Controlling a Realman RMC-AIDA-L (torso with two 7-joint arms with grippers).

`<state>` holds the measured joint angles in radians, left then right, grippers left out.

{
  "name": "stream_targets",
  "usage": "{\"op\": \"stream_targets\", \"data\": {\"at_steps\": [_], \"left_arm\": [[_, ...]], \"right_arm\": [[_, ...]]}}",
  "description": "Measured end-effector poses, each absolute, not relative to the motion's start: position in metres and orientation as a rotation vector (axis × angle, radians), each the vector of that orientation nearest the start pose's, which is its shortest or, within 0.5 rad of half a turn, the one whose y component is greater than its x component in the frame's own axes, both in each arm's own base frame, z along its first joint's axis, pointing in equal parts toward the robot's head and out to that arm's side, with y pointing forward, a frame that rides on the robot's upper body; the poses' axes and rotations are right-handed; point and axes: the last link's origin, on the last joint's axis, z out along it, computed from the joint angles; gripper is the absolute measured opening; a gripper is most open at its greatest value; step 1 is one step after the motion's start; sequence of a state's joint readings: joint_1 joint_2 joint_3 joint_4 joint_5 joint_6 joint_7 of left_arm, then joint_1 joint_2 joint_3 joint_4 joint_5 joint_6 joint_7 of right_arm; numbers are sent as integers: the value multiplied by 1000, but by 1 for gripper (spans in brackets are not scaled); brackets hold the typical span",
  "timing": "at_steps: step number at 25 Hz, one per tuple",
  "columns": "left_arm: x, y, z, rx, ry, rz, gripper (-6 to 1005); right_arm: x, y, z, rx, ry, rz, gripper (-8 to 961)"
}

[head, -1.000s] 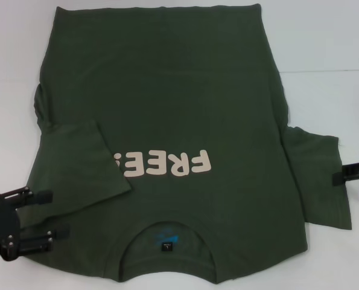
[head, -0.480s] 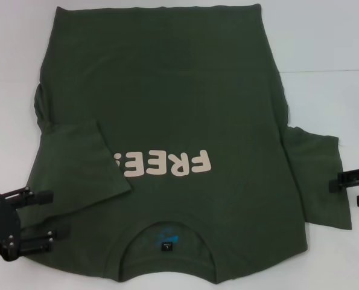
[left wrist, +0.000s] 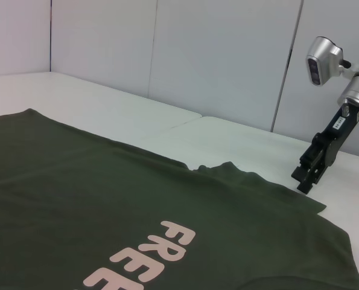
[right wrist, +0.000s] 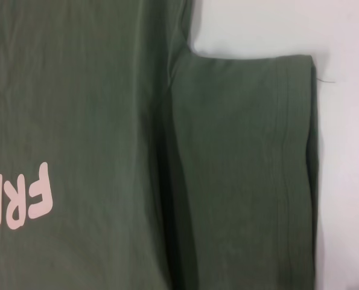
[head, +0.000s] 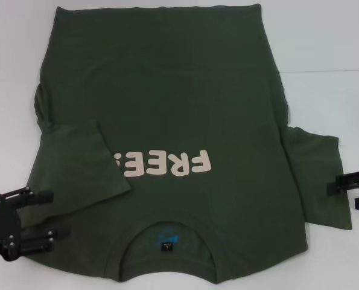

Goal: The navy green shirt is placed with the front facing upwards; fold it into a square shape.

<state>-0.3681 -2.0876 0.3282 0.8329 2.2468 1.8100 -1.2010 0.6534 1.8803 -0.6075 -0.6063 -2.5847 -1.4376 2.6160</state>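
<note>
Head view shows the navy green shirt [head: 167, 121] lying flat on the white worktop [head: 324, 36], front upward, with the pale "FREE!" lettering [head: 167, 164] readable from the far side and the collar [head: 167, 238] nearest to the robot. The left sleeve [head: 76, 169] is already folded inward over the body of the shirt, while the right sleeve [head: 318, 181] lies spread out on the worktop.

The left hand [head: 46, 214] rests at the near left corner of the shirt, its two fingers apart, one above the other at the cloth edge; I cannot tell if any cloth is between them. The right hand [head: 348, 190] is at the outer hem of the right sleeve, fingers wide apart, and in the left wrist view it stands just over this hem with nothing held.

In my judgement the next step is folding the right sleeve inward. The risk is that the hand pinches only the hem's top layer, or misses the thin edge, so the sleeve slips out halfway and lands wrinkled. A pull along the worktop could also drag the whole shirt sideways and disturb the folded left sleeve.

No container is visible in any view.
</note>
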Motion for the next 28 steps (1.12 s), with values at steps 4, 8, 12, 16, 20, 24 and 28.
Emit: {"op": "stream_targets", "data": {"at_steps": [4, 8, 12, 16, 20, 24, 28], "left_arm": [[-325, 261, 52, -2632, -565, -599, 812], [-325, 262, 52, -2633, -565, -599, 812], [-325, 262, 52, -2634, -567, -599, 812], [-325, 261, 51, -2634, -568, -601, 812], [-325, 262, 52, -2634, -568, -600, 812], [-324, 262, 52, -2635, -566, -599, 812], [-324, 262, 52, -2635, -566, -600, 812]], "right_arm": [[336, 356, 64, -1938, 2047, 65, 923], [335, 357, 63, -1943, 2048, 65, 923], [334, 357, 61, -1946, 2048, 66, 923], [333, 357, 60, -1947, 2051, 67, 923], [334, 357, 59, -1944, 2052, 69, 923], [334, 357, 58, -1942, 2056, 70, 923], [334, 357, 57, -1944, 2058, 70, 923]]}}
